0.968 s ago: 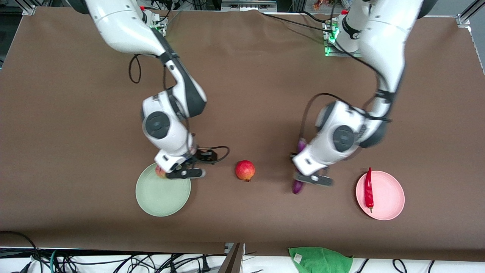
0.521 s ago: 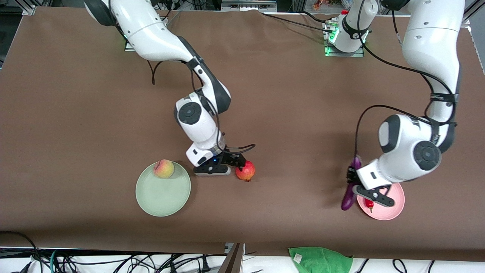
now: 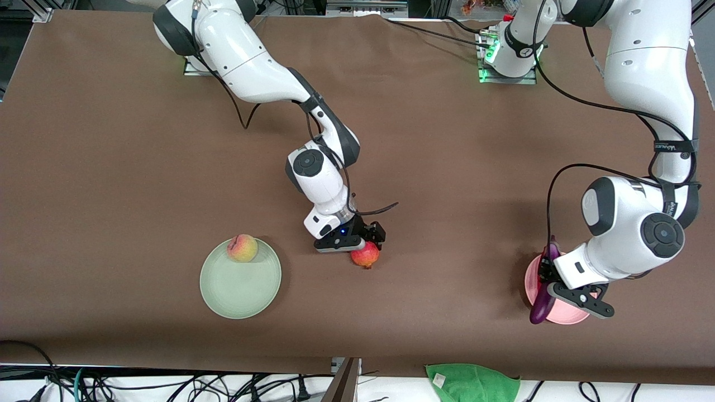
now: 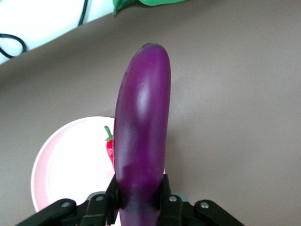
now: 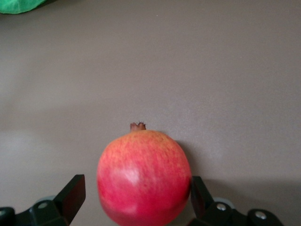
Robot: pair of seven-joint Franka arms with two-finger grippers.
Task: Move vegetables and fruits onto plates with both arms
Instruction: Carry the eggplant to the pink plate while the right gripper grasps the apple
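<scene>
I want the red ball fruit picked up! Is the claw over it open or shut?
Open. The right claw has its two fingers spread on either side of the red fruit, which sits on the table, not yet squeezed.

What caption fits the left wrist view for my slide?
Left gripper shut on the eggplant, held over the pink plate with the chili pepper.

Front view: high, looking down across the brown table (image 3: 111, 167) toward both arm bases, whole tabletop in frame. Left wrist view: close, looking down along the eggplant (image 4: 141, 136) at the pink plate (image 4: 66, 165). Right wrist view: close on the pomegranate (image 5: 143, 176). The front view shares each wrist view's spot.
</scene>
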